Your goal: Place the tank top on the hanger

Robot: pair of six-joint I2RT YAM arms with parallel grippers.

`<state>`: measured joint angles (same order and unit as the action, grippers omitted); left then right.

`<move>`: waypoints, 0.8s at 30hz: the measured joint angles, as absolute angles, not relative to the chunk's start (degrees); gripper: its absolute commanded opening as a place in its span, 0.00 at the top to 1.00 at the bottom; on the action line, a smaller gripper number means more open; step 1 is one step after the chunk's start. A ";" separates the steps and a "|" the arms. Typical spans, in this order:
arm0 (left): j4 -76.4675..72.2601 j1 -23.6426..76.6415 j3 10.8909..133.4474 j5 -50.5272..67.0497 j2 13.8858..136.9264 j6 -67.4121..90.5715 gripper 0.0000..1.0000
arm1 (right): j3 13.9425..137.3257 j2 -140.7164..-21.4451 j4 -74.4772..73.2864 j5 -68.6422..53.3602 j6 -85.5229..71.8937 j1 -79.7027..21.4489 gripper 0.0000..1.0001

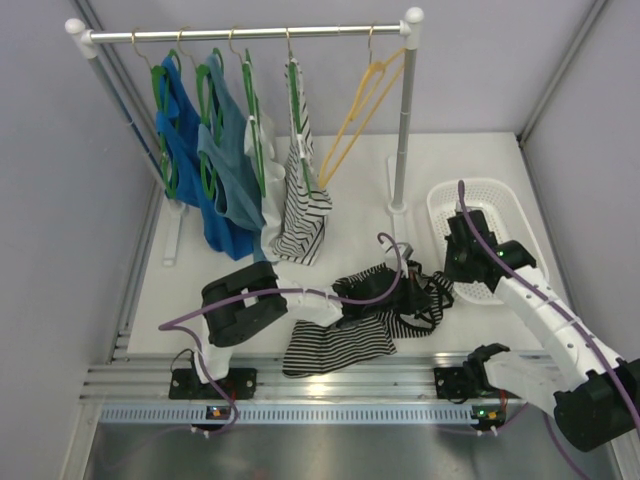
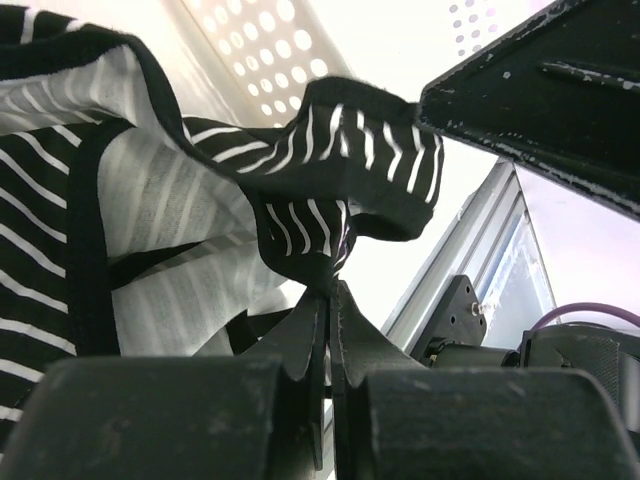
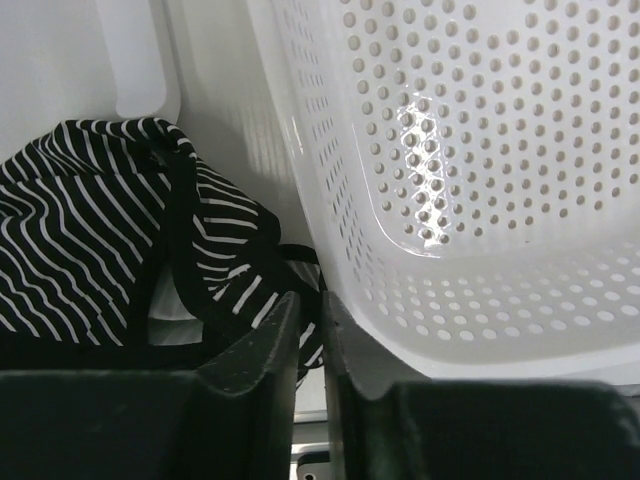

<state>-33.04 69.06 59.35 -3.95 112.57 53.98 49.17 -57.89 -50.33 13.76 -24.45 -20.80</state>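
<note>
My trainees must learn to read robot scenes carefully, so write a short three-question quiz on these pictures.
1. True or false: the yellow hanger hangs bare on the rail.
2. Which pincer is shut on the tank top? A) left B) right C) neither
3. Fill in: in the top view, the white perforated thing right of the tank top is a ____.
Key: 1 true; 2 A, the left pincer; 3 basket.
</note>
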 measured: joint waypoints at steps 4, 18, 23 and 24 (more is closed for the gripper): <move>-33.08 68.97 58.46 -3.95 111.63 53.71 1.00 | 49.15 -57.89 -50.33 13.63 -24.53 -20.80 1.00; -29.95 67.61 52.27 -6.22 97.08 49.06 1.00 | 49.19 -56.88 -50.70 12.49 -23.99 -20.75 0.52; -27.38 67.46 49.30 -7.86 92.60 47.79 1.00 | 49.21 -56.42 -50.81 10.74 -23.49 -20.75 0.52; -26.52 67.40 48.58 -8.10 91.55 47.59 1.00 | 49.23 -56.36 -50.83 10.11 -23.29 -20.75 0.52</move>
